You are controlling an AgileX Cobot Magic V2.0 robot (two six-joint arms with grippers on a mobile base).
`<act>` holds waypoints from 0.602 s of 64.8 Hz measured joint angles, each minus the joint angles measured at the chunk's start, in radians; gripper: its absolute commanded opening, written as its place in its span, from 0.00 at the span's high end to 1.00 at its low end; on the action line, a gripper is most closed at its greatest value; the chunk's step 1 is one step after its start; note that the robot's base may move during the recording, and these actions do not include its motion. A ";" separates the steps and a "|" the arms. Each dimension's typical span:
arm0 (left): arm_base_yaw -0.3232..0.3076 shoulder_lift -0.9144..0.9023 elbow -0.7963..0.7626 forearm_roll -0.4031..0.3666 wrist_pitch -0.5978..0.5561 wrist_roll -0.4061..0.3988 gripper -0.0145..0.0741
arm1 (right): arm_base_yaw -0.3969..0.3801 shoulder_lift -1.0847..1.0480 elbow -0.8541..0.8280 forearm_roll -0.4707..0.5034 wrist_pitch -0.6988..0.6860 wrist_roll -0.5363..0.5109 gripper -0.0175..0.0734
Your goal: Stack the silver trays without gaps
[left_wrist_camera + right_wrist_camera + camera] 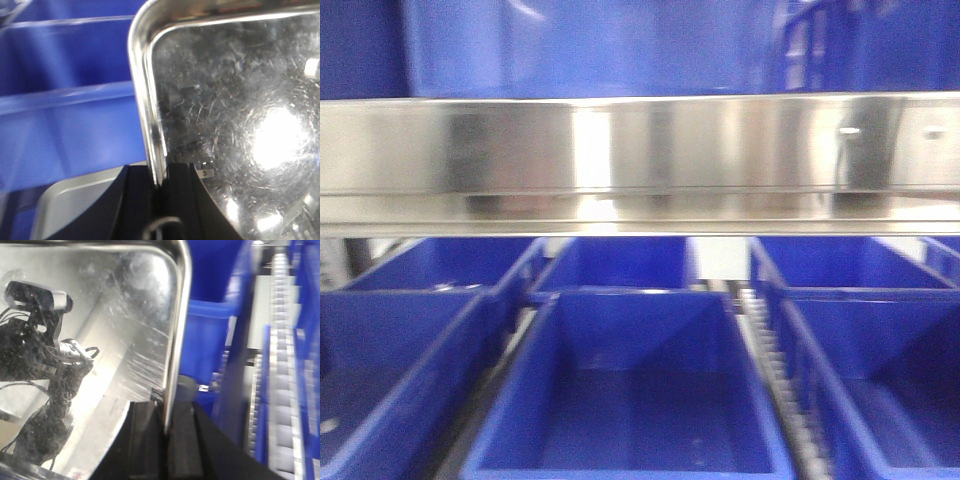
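Pinching silver tray (225,100), apparently: both grippers (159,184) (168,414)

A silver tray (225,100) fills the right of my left wrist view. Its rounded corner sits at top centre and its scratched, mirror-bright floor flares with glare. The thin outturned rim runs down into my left jaws at the bottom edge. In my right wrist view a silver tray (125,315) fills the left, its rim pinched in my right jaws. I cannot tell whether it is the same one.

Blue plastic bins (630,400) beneath a brushed-steel rail (640,150)
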 measured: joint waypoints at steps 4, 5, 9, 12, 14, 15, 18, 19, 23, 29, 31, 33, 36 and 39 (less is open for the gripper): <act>0.000 0.000 0.000 0.000 0.000 0.000 0.85 | 0.000 0.000 0.000 -0.002 0.000 0.000 0.88; 0.000 0.000 0.000 0.000 0.000 0.000 0.85 | 0.000 0.000 0.000 -0.004 0.000 0.000 0.88; 0.000 0.000 0.000 0.000 0.000 0.000 0.85 | 0.000 0.000 0.000 -0.004 0.000 0.000 0.88; 0.000 0.000 0.000 0.000 0.000 0.000 0.85 | 0.000 0.000 0.000 -0.004 0.000 0.000 0.88; 0.000 0.000 0.000 0.000 0.000 0.000 0.85 | 0.000 0.000 0.000 -0.004 0.000 0.000 0.88; 0.000 0.000 0.000 0.000 0.000 0.000 0.85 | 0.000 0.000 0.000 -0.004 0.000 0.000 0.88; 0.000 0.000 0.000 0.000 0.000 0.000 0.85 | 0.000 0.000 0.000 -0.004 0.000 0.000 0.88; 0.000 0.000 0.000 0.000 0.000 0.000 0.85 | 0.000 0.000 0.000 -0.004 0.000 0.000 0.88; 0.000 0.000 0.000 0.000 0.000 0.000 0.85 | 0.000 0.000 0.000 -0.004 0.000 -0.006 0.88; 0.000 0.000 0.000 0.000 0.000 0.000 0.85 | 0.000 0.000 0.000 -0.002 0.000 0.000 0.88; 0.000 0.000 0.000 0.000 0.000 0.000 0.85 | 0.000 0.000 0.000 -0.002 0.000 0.000 0.88; 0.000 0.000 0.000 0.000 0.000 0.000 0.85 | 0.000 0.000 0.000 -0.002 0.000 0.000 0.88; 0.000 0.000 0.000 0.000 0.000 0.000 0.85 | 0.000 0.000 0.000 -0.002 0.000 0.000 0.88; 0.000 0.000 0.000 0.000 0.000 0.000 0.85 | 0.000 0.000 0.000 -0.002 0.000 0.000 0.88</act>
